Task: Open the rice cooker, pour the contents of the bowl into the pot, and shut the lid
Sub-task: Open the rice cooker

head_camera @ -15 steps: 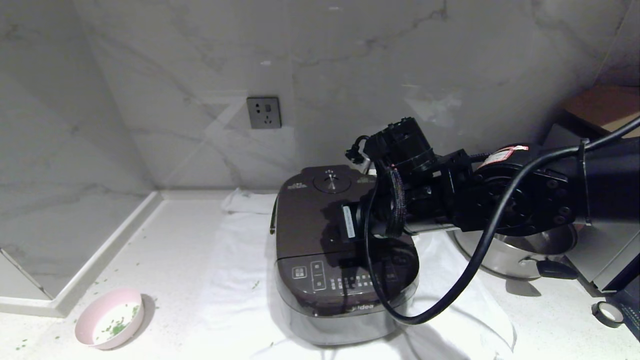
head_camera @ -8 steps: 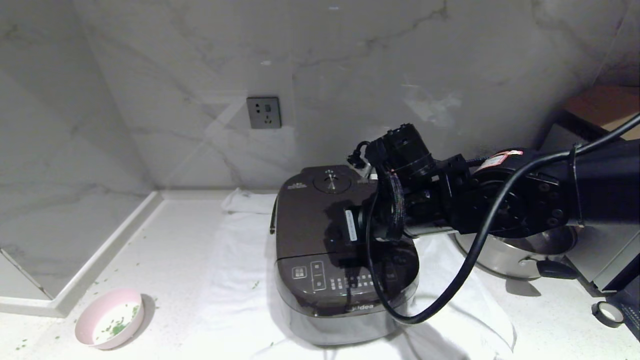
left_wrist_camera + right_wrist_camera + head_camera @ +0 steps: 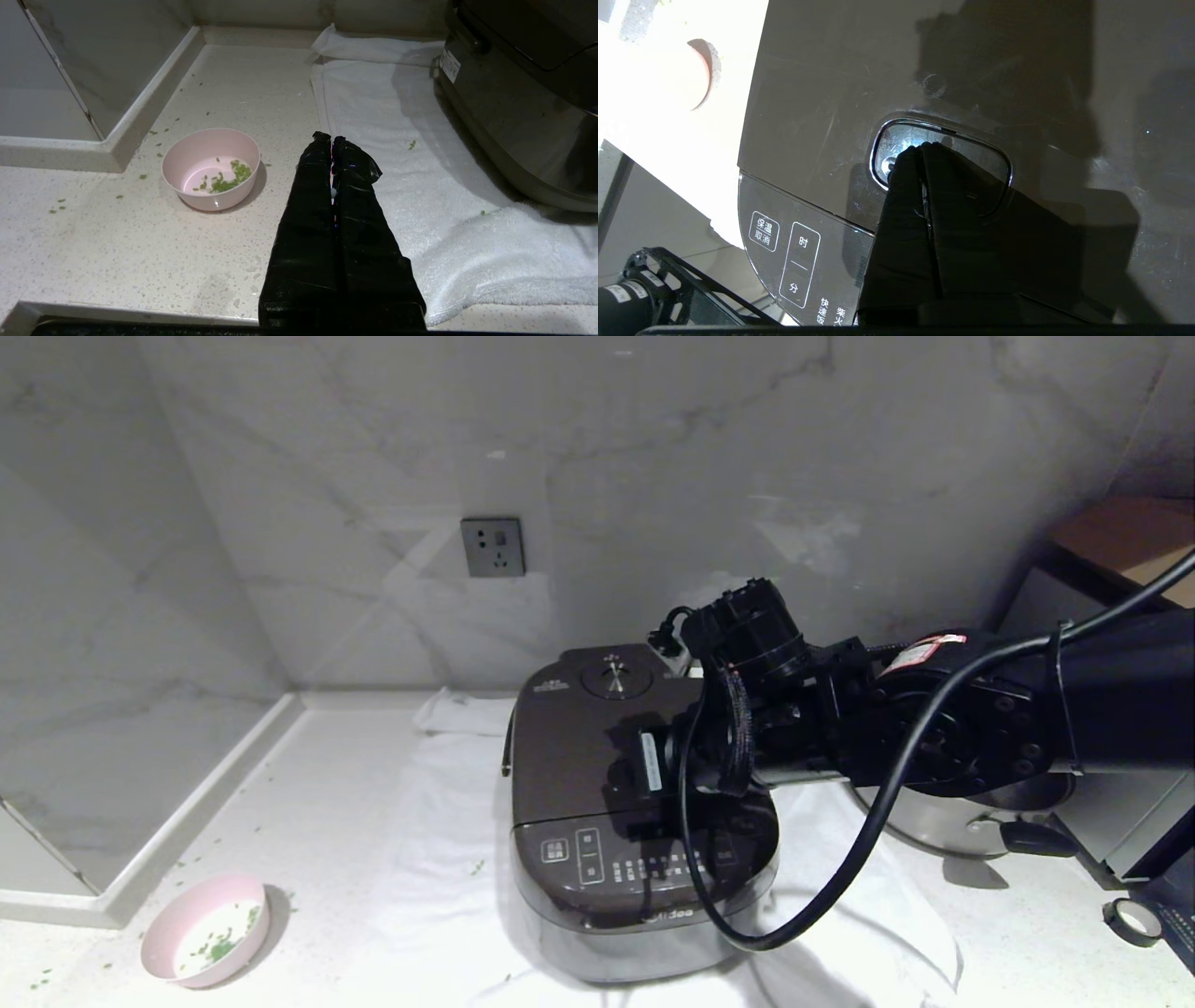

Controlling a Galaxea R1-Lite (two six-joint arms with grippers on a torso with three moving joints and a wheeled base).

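Note:
The dark brown rice cooker (image 3: 579, 775) stands on a white towel with its lid (image 3: 569, 737) down. The pot is hidden under it. My right arm (image 3: 840, 728) reaches over the lid from the right. In the right wrist view my right gripper (image 3: 921, 147) is shut, its tips pressed on the oval release button (image 3: 971, 154) just behind the control panel (image 3: 784, 252). The pink bowl (image 3: 205, 929) sits on the counter at the front left, holding the green contents (image 3: 229, 179). My left gripper (image 3: 331, 137) is shut and parked above the counter, right of the bowl (image 3: 210, 168).
A shiny steel pan (image 3: 971, 812) and a grey oven box (image 3: 1120, 821) stand right of the cooker. The white towel (image 3: 439, 859) spreads under the cooker. A raised ledge (image 3: 187, 812) borders the left, with loose green bits scattered on the counter. A wall socket (image 3: 492, 546) is behind.
My right wrist has dipped slightly over the lid. The cooker has shifted a little to the left. The lid stays down; the left gripper is still.

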